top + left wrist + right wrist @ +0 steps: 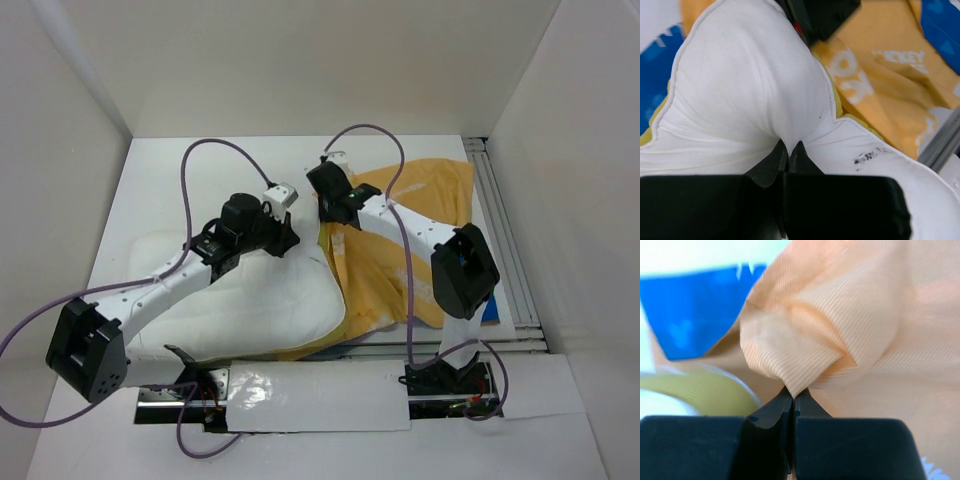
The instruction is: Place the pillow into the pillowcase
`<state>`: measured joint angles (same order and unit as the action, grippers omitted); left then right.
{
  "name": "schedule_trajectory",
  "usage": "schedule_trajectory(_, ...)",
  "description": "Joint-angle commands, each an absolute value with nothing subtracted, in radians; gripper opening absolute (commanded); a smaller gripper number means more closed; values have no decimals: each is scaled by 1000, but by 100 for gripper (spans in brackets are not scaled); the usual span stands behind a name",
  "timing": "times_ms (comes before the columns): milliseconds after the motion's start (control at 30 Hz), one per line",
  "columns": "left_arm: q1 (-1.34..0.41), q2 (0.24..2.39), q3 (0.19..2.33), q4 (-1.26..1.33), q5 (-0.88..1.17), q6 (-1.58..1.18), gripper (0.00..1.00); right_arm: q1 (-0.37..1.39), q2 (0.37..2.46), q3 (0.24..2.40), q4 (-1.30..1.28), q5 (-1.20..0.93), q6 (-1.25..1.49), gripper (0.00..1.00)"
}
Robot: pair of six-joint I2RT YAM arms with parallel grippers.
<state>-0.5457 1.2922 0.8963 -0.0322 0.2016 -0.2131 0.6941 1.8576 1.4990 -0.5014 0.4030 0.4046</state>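
At the bottom of the top view the two arm bases stand on the table's [150, 170] near edge. Just above them, lower left of centre, lies the pillow [250, 300], flat and wholly bare. A strip of yellow cloth shows under its lower and right edges. None of the pillow is inside the pillowcase [420, 200].

The left gripper [283, 238] sits at the pillow's upper right corner. In the left wrist view, the left gripper [788, 150] has its jaws nearly closed, pinching a fold of the pillow [740, 90], which bulges up above them. The pillowcase [890, 85] is at upper right there, orange with white lettering. Blue shows at the far left and the top right corner.

Just right of it in the top view, the right gripper [335, 215] is on the pillowcase's left edge, close beside the pillow's corner. In the right wrist view, the right gripper [792, 392] has its jaws closed tight on a bunched tuck of the orange pillowcase [840, 315]. Its blue side is at upper left there.

Beyond, the pillowcase spreads crumpled from centre to upper right of the top view, orange side up.
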Motion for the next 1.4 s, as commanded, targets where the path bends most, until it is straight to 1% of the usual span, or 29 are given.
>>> schedule_trajectory(0, -575, 1279, 893, -2, 313, -160, 0, 680, 1734, 1502, -252, 387, 437, 0)
schedule_trajectory(133, -584, 1379, 929, -20, 353, -160, 0, 680, 1646, 1471, -187, 319, 446, 0)
schedule_trajectory(200, -584, 1449, 956, -20, 316, -196, 0, 689, 1625, 1471, -187, 299, 446, 0)
schedule_trajectory(267, -584, 1502, 1006, -49, 250, -245, 0, 689, 1603, 1471, -236, 263, 437, 0)
schedule_trajectory(333, -575, 1576, 1055, -75, 218, -276, 0, 689, 1603, 1471, -264, 217, 411, 0)
schedule_trajectory(400, -566, 1603, 1107, -84, 195, -320, 0, 689, 1612, 1503, -343, 149, 368, 0)
schedule_trajectory(467, -546, 1603, 1108, -46, 195, -353, 0, 689, 1644, 1513, -444, 149, 348, 2)
schedule_trajectory(567, -509, 1550, 1080, 38, 236, -388, 0, 698, 1669, 1513, -512, 205, 328, 3)
schedule_trajectory(600, -509, 1511, 1065, 50, 236, -403, 0, 698, 1669, 1513, -552, 237, 328, 5)
schedule_trajectory(700, -499, 1451, 1055, 83, 181, -414, 0, 698, 1678, 1513, -586, 250, 316, 7)
schedule_trajectory(733, -499, 1425, 1045, 95, 142, -414, 0, 698, 1678, 1502, -586, 230, 302, 7)
schedule_trajectory(867, -499, 1437, 1063, 149, 9, -443, 0, 698, 1631, 1468, -577, 124, 278, 9)
schedule_trajectory(933, -499, 1477, 1116, 178, -41, -443, 0, 698, 1612, 1451, -560, 51, 249, 9)
schedule_trajectory(1033, -499, 1586, 1201, 169, -112, -480, 0, 698, 1598, 1439, -558, -38, 216, 13)
schedule_trajectory(1133, -499, 1679, 1274, 158, -280, -515, 0, 698, 1598, 1457, -604, -47, 207, 13)
schedule_trajectory(1167, -499, 1699, 1298, 111, -369, -546, 0, 698, 1598, 1466, -617, -48, 207, 13)
schedule_trajectory(1233, -499, 1724, 1327, 88, -438, -563, 0, 698, 1608, 1466, -656, -35, 207, 13)
schedule_trajectory(1267, -499, 1736, 1336, 87, -510, -577, 0, 698, 1617, 1466, -657, -8, 207, 13)
schedule_trajectory(1367, -479, 1749, 1362, 77, -523, -565, 0, 698, 1617, 1476, -701, 53, 218, 13)
